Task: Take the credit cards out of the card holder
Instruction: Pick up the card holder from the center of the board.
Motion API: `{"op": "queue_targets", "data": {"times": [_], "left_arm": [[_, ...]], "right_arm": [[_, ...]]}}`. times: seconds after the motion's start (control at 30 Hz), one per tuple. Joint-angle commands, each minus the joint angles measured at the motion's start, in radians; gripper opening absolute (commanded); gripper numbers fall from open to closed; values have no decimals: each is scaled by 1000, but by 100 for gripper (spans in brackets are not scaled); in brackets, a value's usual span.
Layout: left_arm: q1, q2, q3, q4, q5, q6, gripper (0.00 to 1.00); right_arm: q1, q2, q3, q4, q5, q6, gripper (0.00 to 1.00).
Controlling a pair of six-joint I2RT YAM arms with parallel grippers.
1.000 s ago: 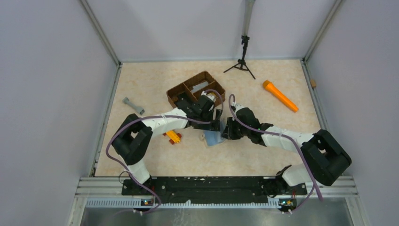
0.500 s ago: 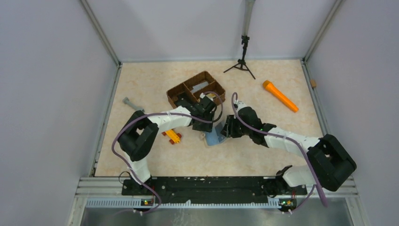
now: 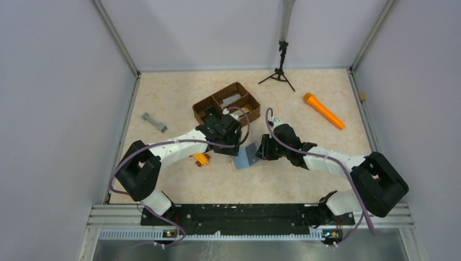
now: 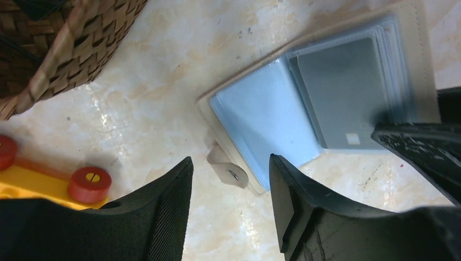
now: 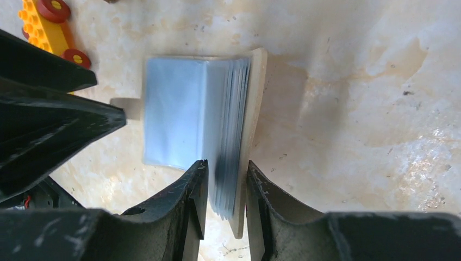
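Now that my left claw point(image 4: 229, 163) has backed off spread and empty, the holder point(image 3: 245, 156) lies open near the tray point(image 3: 215, 97), my right claw point(image 5: 226, 166) pinching its sleeves, cards point(image 4: 334, 92) still inside.

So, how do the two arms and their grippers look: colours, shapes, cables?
The left arm and the right arm have white links between bulky black joints. A purple cable loops loosely along each arm. The left gripper and the right gripper each have two black, wedge-shaped fingers, matte and lightly scratched. I see no markings.
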State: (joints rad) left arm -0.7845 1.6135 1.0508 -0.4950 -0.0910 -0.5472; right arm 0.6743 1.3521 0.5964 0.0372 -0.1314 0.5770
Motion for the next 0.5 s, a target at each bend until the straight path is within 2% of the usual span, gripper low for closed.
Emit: {"op": "queue_targets", "data": {"times": [0.0, 0.27, 0.47], "left_arm": [[-3, -65, -43, 0, 5, 15, 58], [-3, -12, -107, 60, 13, 24, 56], [-4, -7, -138, 69, 0, 24, 52]], "right_arm": [[9, 22, 4, 53, -42, 5, 31], [3, 36, -2, 87, -100, 24, 25], [1, 63, -13, 151, -149, 59, 35]]}}
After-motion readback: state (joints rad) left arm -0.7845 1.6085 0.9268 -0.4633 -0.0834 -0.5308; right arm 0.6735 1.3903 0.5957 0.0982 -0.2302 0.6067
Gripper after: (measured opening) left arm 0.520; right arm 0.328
